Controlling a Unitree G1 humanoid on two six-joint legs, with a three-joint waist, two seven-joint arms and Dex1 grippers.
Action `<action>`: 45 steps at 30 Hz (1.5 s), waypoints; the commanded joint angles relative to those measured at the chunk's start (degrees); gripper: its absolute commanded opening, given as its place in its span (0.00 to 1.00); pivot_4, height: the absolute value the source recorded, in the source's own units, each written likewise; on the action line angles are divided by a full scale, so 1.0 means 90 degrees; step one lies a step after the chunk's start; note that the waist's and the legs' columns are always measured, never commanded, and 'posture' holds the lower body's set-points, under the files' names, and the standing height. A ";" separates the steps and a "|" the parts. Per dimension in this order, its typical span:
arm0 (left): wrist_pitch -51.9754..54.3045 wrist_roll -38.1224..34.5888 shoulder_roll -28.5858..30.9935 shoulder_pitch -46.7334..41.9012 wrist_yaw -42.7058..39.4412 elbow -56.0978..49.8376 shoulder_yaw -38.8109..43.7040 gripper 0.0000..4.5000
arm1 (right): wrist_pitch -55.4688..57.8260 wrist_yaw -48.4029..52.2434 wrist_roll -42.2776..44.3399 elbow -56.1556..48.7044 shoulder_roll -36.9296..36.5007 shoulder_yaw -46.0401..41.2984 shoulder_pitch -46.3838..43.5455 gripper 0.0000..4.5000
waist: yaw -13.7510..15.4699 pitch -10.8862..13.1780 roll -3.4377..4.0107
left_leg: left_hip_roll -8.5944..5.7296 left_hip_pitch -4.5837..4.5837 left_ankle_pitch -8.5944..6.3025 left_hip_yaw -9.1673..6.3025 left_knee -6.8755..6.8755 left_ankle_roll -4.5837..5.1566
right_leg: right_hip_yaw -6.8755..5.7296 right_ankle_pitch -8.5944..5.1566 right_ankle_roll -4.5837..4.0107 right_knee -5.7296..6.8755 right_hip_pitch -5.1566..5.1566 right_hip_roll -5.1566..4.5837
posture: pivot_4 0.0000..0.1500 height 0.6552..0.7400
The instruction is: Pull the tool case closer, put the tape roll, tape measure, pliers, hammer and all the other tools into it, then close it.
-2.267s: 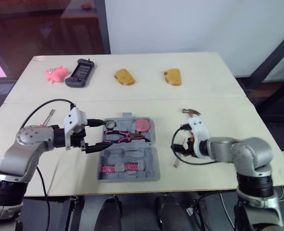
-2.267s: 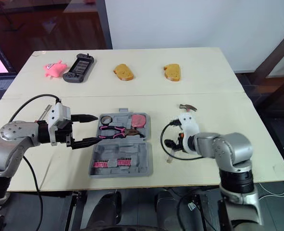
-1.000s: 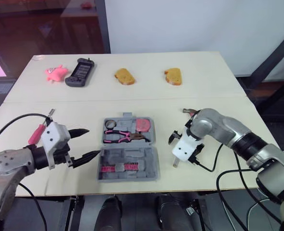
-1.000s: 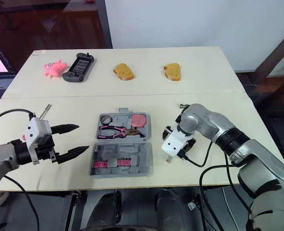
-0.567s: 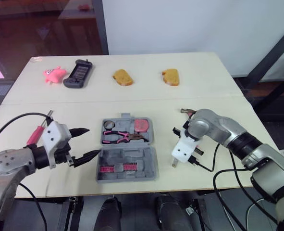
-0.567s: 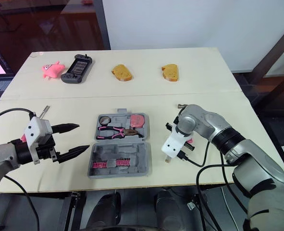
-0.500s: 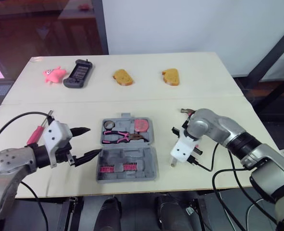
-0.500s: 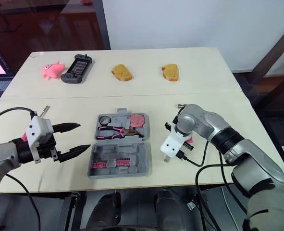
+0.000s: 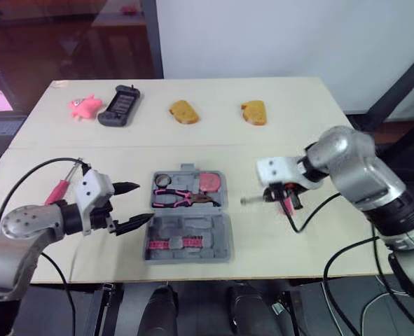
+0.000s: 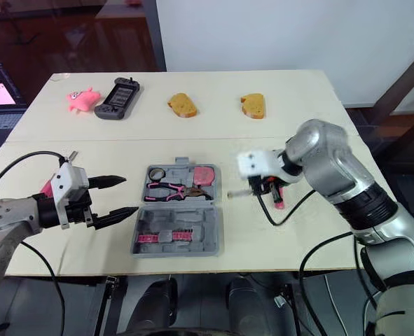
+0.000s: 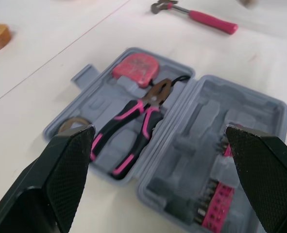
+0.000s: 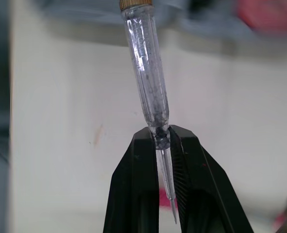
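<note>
right fingers [image 12: 133, 194] pinch a clear screwdriver [image 12: 145, 68]; left fingers [image 11: 65, 179] spread wide beside the open tool case [image 9: 210, 229].

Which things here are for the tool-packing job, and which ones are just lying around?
For the job: tool case, pliers, tape measure, tape roll, hammer, clear screwdriver held in the right pincer, red-handled tool.

Just lying about: pink toy, black handheld gadget, bread piece, second bread piece.
</note>
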 commanded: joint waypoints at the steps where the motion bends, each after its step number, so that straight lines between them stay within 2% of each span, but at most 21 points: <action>1: -0.0227 -0.0121 0.0044 -0.0344 -0.0187 0.0076 0.0052 1.00 | 0.2996 -0.0581 0.0426 -0.0959 0.0099 -0.0465 0.0294 0.02 | -0.0014 0.0000 0.0000 | 0.0000 -0.0001 0.0000 -0.0001 -0.0004 0.0000 | -0.0001 0.0001 0.0001 0.0000 -0.0002 0.0001 | 1.00 1.00; 3: -0.0300 -0.0140 0.0037 -0.0473 -0.0304 0.0173 0.0045 1.00 | 0.4393 -0.1000 0.0708 -0.1310 0.0346 -0.0787 0.0505 0.02 | -0.0015 -0.0001 -0.0002 | 0.0000 -0.0004 0.0000 -0.0003 -0.0006 0.0001 | -0.0002 0.0001 0.0003 0.0000 -0.0004 0.0001 | 1.00 1.00; 5: -0.0395 -0.0083 0.0033 -0.0654 -0.0333 0.0270 0.0004 1.00 | 0.4887 -0.1547 0.0831 -0.1397 0.0705 -0.1180 0.0930 0.02 | -0.0024 -0.0001 -0.0002 | 0.0000 -0.0007 -0.0001 -0.0001 -0.0006 0.0001 | 0.0001 0.0002 0.0005 -0.0002 -0.0008 0.0000 | 1.00 1.00; 10: -0.0278 -0.0163 0.0014 -0.1111 -0.0392 0.0198 -0.0242 1.00 | 0.4942 -0.2934 0.1045 -0.1567 0.1485 -0.1743 0.1844 0.02 | -0.0003 -0.0005 -0.0008 | -0.0003 -0.0016 0.0000 -0.0001 0.0001 0.0001 | 0.0000 0.0003 0.0006 -0.0002 -0.0009 -0.0001 | 1.00 1.00; 15: -0.0136 -0.0272 -0.0052 -0.1240 -0.0419 0.0198 -0.0410 1.00 | 0.4942 -0.4289 0.1023 -0.1276 0.2010 -0.1817 0.2066 0.02 | -0.0046 -0.0004 -0.0007 | -0.0002 -0.0017 0.0000 -0.0002 -0.0002 0.0001 | 0.0002 0.0003 0.0008 0.0001 -0.0015 0.0001 | 1.00 1.00; 22: -0.0334 -0.0139 -0.0059 -0.1009 -0.0677 0.0437 -0.0626 1.00 | 0.4942 -0.5177 0.1458 -0.1072 0.2113 -0.1925 0.2190 0.02 | -0.0034 -0.0004 -0.0008 | -0.0002 -0.0017 0.0000 -0.0002 -0.0004 0.0001 | 0.0002 0.0003 0.0008 0.0000 -0.0015 0.0001 | 1.00 1.00; 25: -0.0409 -0.0087 -0.0102 -0.1270 -0.0802 0.0663 -0.0811 1.00 | 0.4942 -0.5446 0.1633 -0.1073 0.2138 -0.1975 0.2210 0.29 | -0.0016 -0.0004 -0.0008 | -0.0002 -0.0017 0.0000 -0.0002 -0.0003 0.0001 | 0.0002 0.0003 0.0007 0.0000 -0.0014 0.0001 | 1.00 1.00; 31: -0.0530 0.0038 -0.0218 -0.1843 -0.1059 0.1141 -0.1103 1.00 | 0.4942 -0.5810 0.2058 -0.1537 0.1975 -0.2162 0.2309 0.96 | -0.0041 -0.0004 -0.0009 | -0.0002 -0.0019 0.0000 -0.0003 -0.0004 0.0001 | 0.0001 0.0003 0.0009 -0.0001 -0.0012 0.0001 | 1.00 1.00; 32: -0.0548 0.0054 -0.0213 -0.1890 -0.1106 0.1210 -0.1110 1.00 | 0.4942 -0.5786 0.2162 -0.1753 0.1832 -0.2194 0.2308 0.98 | -0.0046 -0.0004 -0.0008 | -0.0002 -0.0019 0.0000 -0.0002 -0.0006 0.0001 | 0.0002 0.0003 0.0009 0.0000 -0.0016 0.0003 | 1.00 1.00; 36: -0.0635 0.0111 -0.0166 -0.2038 -0.1252 0.1431 -0.1138 1.00 | 0.4941 -0.5769 0.2556 -0.2461 0.1464 -0.2331 0.2299 0.98 | -0.0033 -0.0004 -0.0008 | -0.0002 -0.0019 0.0000 -0.0003 -0.0008 0.0001 | 0.0002 0.0003 0.0008 0.0001 -0.0018 0.0004 | 1.00 1.00; 40: -0.0610 0.0092 -0.0108 -0.2099 -0.1362 0.1493 -0.1055 1.00 | 0.4280 -0.5926 0.2710 -0.3346 0.1249 -0.2286 0.2533 0.98 | -0.0030 -0.0004 -0.0009 | -0.0002 -0.0019 0.0000 -0.0004 -0.0007 0.0002 | 0.0001 0.0002 0.0008 0.0000 -0.0018 0.0004 | 1.00 1.00; 45: -0.0539 0.0043 0.0015 -0.2049 -0.1420 0.1406 -0.0934 1.00 | 0.3242 -0.6614 0.2379 -0.3261 0.1383 -0.1909 0.3277 0.98 | -0.0028 -0.0005 -0.0013 | -0.0002 -0.0020 0.0000 -0.0003 -0.0006 0.0001 | 0.0002 0.0001 0.0009 -0.0003 -0.0016 0.0002 | 1.00 1.00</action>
